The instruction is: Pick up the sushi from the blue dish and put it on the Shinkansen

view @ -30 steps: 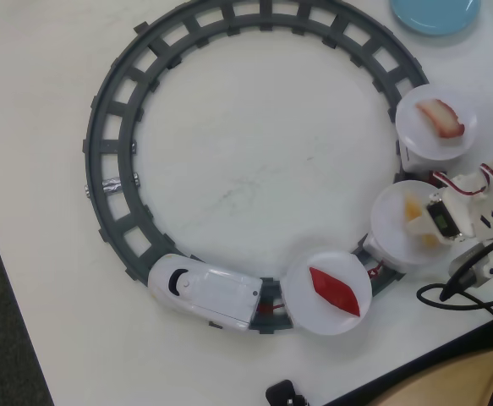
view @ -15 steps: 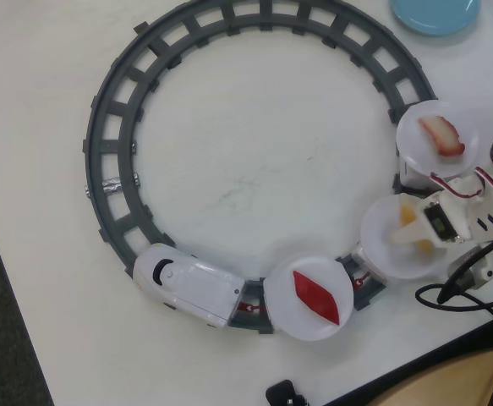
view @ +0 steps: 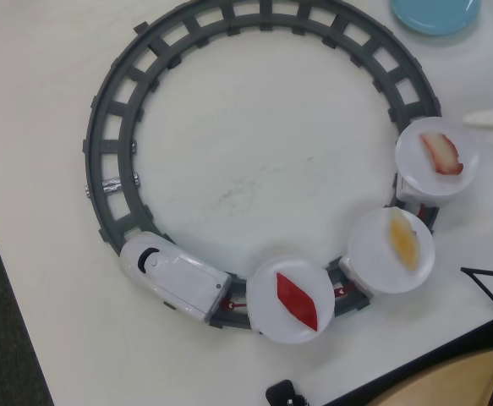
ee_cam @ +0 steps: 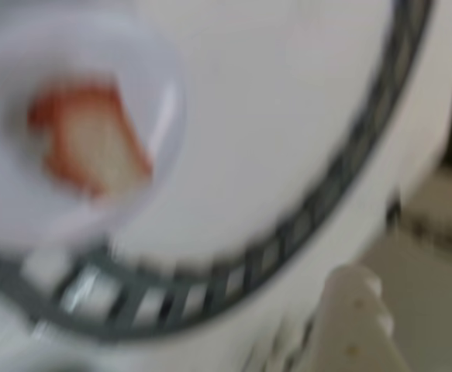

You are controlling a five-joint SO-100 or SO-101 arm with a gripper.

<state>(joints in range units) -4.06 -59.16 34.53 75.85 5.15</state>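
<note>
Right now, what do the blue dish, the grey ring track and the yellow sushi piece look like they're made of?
The blue dish: likely plastic, with an even light-blue colour and a smooth, faintly glossy rim.
The grey ring track: probably moulded plastic, matte, with uniform sleepers and small side tabs.
The sushi: a flat yellow-orange toy slice, possibly soft plastic or rubber; too small to say.

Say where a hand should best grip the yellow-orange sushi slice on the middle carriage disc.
Probably across its narrow width, coming straight down from above. The sushi lies flat on the Shinkansen's middle disc, elongated and slanted in the overhead view, so fingers likely fit either long edge, turned to match that slant.
</note>
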